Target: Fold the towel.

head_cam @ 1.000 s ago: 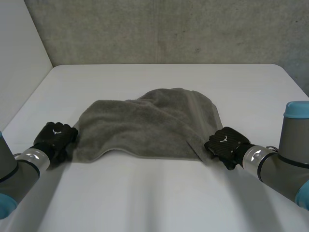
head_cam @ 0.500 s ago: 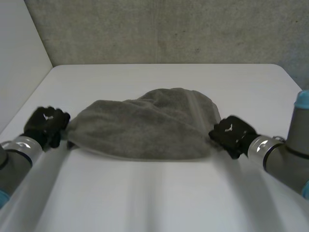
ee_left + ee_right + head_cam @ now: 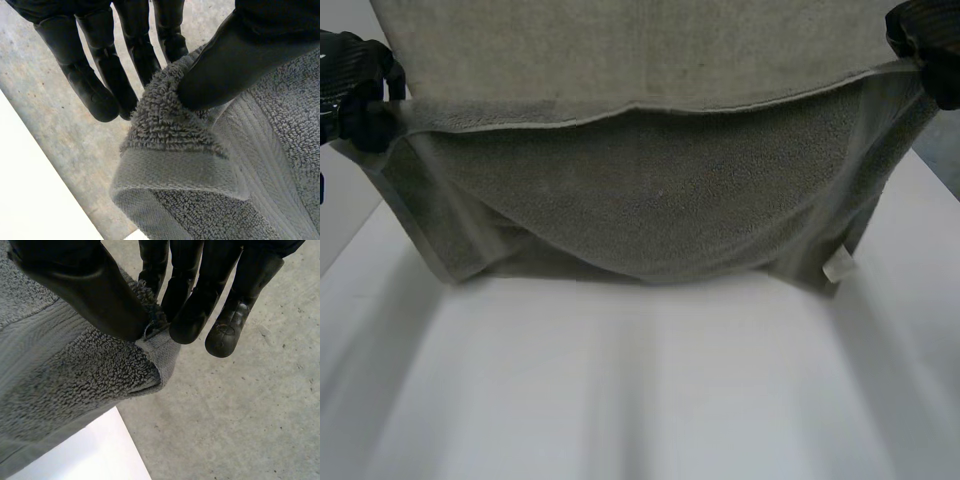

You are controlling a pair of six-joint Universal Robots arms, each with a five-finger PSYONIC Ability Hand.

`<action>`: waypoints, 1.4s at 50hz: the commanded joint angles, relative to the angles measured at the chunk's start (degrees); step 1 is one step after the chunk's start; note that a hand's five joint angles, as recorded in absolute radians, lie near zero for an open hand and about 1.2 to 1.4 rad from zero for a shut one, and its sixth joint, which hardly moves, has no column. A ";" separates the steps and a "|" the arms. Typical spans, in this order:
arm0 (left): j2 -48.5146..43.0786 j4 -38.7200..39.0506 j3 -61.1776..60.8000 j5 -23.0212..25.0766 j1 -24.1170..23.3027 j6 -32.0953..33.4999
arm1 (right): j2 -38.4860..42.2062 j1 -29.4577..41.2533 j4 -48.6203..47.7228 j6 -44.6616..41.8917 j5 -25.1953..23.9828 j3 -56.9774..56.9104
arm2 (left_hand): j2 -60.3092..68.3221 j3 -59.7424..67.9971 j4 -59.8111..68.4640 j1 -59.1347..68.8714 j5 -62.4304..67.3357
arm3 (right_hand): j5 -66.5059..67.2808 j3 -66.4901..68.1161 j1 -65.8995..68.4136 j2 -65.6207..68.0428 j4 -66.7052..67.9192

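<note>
Fingers (image 3: 95,85) pinch towel (image 3: 650,190) corners; white tag (image 3: 838,266) dangling, table (image 3: 620,380) below.

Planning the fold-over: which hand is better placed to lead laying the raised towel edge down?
Probably left, marginally. The left hand pinches well into its towel corner; the right hand holds only its corner's tip. Both should move together.

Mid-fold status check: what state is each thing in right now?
Towel: held up by two corners, spread between the hands, middle sagging toward the table.
Left hand: shut on the towel, pinching one corner.
Right hand: shut on the towel, pinching the other corner.
Label: hanging at a lower corner.
</note>
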 commanded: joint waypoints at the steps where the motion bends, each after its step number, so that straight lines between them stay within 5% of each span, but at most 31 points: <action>1: -11.06 -10.72 11.59 -1.54 -1.77 1.74 | 9.59 2.01 4.04 -3.11 1.18 -7.59 | -5.40 -8.52 -7.02 -2.69 -15.53 | 2.92 3.05 3.10 6.03 3.13; 14: -37.17 -26.83 45.85 -11.73 -8.98 14.75 | 29.63 13.00 3.52 -13.92 12.16 -23.92 | -5.40 -8.52 -7.02 -2.69 -15.53 | 2.92 3.05 3.10 6.03 3.13; 18: -38.95 -26.30 53.89 -13.06 -9.60 13.17 | 32.99 15.03 0.18 -13.93 13.75 -31.60 | -5.40 -8.52 -7.02 -2.69 -15.53 | 2.92 3.05 3.10 6.03 3.13; 24: -35.61 -12.77 60.57 -13.59 -11.45 -3.09 | 30.80 16.35 -23.99 -8.40 15.42 -31.86 | -5.40 -8.52 -7.02 -2.69 -15.53 | 2.92 3.05 3.10 6.03 3.13; 28: -27.81 -4.00 55.59 -13.33 -8.64 -15.97 | 19.75 15.83 -36.19 -2.52 16.13 -22.23 | -5.40 -8.52 -7.02 -2.69 -15.53 | 2.92 3.05 3.10 6.03 3.13; 34: -25.94 -0.82 50.56 -12.54 -7.58 -17.85 | 19.19 15.29 -31.55 -1.54 15.42 -18.68 | -5.40 -8.52 -7.02 -2.69 -15.53 | 2.92 3.05 3.10 6.03 3.13; 37: -26.47 -1.34 46.07 -10.34 -7.40 -14.25 | 20.07 15.29 -24.87 -1.63 14.37 -16.75 | -5.40 -8.52 -7.02 -2.69 -15.53 | 2.92 3.05 3.10 6.03 3.13; 42: -26.56 -1.52 29.60 -0.87 -6.53 0.92 | 21.65 14.85 -16.43 -2.68 11.73 -12.53 | -5.40 -8.52 -7.02 -2.69 -15.53 | 2.92 3.05 3.10 6.03 3.13; 50: -25.68 -0.29 8.67 2.49 -4.33 12.28 | 21.83 9.76 -12.66 -7.16 6.03 5.37 | -5.40 -8.52 -7.02 -2.69 -15.53 | 2.92 3.05 3.10 6.03 3.13; 56: -23.04 2.26 -1.48 4.60 -2.92 14.40 | 19.63 8.53 -12.66 -8.84 4.79 13.93 | -5.40 -8.52 -7.02 -2.69 -15.53 | 2.92 3.05 3.10 6.03 3.13; 70: -2.83 4.46 -21.08 12.51 4.99 14.49 | 0.47 -0.53 -12.13 -8.57 0.13 28.87 | -5.40 -8.52 -7.02 -2.69 -15.53 | 2.92 3.05 3.10 6.03 3.13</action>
